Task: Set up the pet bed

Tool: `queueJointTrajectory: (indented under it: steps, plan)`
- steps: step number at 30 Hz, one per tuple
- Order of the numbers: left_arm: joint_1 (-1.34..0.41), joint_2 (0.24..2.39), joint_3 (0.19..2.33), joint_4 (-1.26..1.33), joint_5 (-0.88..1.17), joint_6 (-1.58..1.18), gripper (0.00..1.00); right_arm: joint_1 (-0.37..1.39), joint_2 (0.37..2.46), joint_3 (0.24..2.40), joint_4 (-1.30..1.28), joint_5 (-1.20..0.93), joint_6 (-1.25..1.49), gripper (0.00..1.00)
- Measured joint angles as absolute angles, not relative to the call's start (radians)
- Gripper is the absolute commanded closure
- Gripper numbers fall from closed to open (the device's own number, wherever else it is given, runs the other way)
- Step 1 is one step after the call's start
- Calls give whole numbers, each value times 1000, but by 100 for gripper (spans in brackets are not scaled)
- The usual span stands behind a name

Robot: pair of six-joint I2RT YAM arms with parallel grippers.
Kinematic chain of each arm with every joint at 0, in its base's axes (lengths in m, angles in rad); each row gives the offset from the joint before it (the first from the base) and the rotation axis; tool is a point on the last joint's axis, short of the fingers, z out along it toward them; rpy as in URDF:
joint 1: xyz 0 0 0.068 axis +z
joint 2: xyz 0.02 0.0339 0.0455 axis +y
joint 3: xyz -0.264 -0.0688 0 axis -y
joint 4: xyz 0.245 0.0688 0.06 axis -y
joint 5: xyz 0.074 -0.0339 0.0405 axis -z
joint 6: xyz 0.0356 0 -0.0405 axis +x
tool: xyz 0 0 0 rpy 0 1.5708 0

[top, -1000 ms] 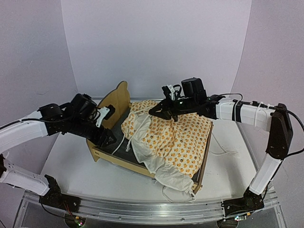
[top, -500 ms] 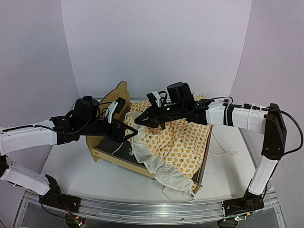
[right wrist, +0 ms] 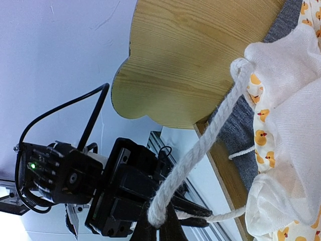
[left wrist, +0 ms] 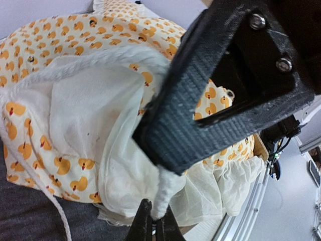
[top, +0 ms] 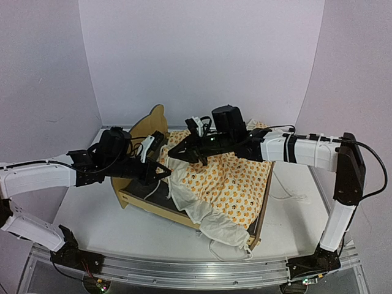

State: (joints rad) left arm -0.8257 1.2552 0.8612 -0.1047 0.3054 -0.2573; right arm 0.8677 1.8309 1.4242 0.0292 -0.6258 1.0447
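The pet bed (top: pixel 151 130) stands under both grippers, its bear-ear headboard (right wrist: pixel 200 55) just beyond their tips. The duck-print bedding (top: pixel 236 180) lies heaped in the frame, below the right gripper (top: pixel 174 155) and just to the right of the left gripper (top: pixel 165 171). Each gripper is pinched tight on a white cord (right wrist: pixel 210 135) of the bedding, and their tips nearly meet.

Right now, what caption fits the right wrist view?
Right fingers pinch the cord of the duck-print bedding, beside the headboard of the pet bed.
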Motion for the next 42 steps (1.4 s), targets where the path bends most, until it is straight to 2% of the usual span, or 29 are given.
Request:
queueJointTrajectory:
  steps: [6,7,8,9,13,18,21,25,28,39,42]
  plan:
    - [-826,1121,838,-232,286,-256,100,882,1839,1424,25,-642,1042,99]
    - [-826,1082,833,-257,284,-259,100,885,1845,1425,22,-649,1039,90]
    - [-826,1040,826,-275,284,-262,100,890,1850,1426,20,-659,1037,72]
    - [-826,997,820,-297,286,-266,100,899,1858,1430,18,-674,1029,64]
    - [-826,844,793,-405,337,-298,100,934,1888,1480,-74,-683,938,43]
    - [-826,717,770,-582,308,-383,100,981,1921,1571,-347,-678,638,31]
    - [-826,685,786,-678,239,-469,100,1037,1951,1647,-547,-621,422,30]
    - [-826,674,807,-755,187,-574,100,1094,1979,1709,-682,-554,228,32]
    - [-826,668,801,-794,186,-638,100,1113,2012,1743,-752,-490,116,40]
    - [-826,538,676,-833,87,-920,100,1143,2176,1852,-838,-293,-84,57]
    - [-826,495,642,-832,63,-979,100,1155,2203,1859,-837,-262,-107,67]
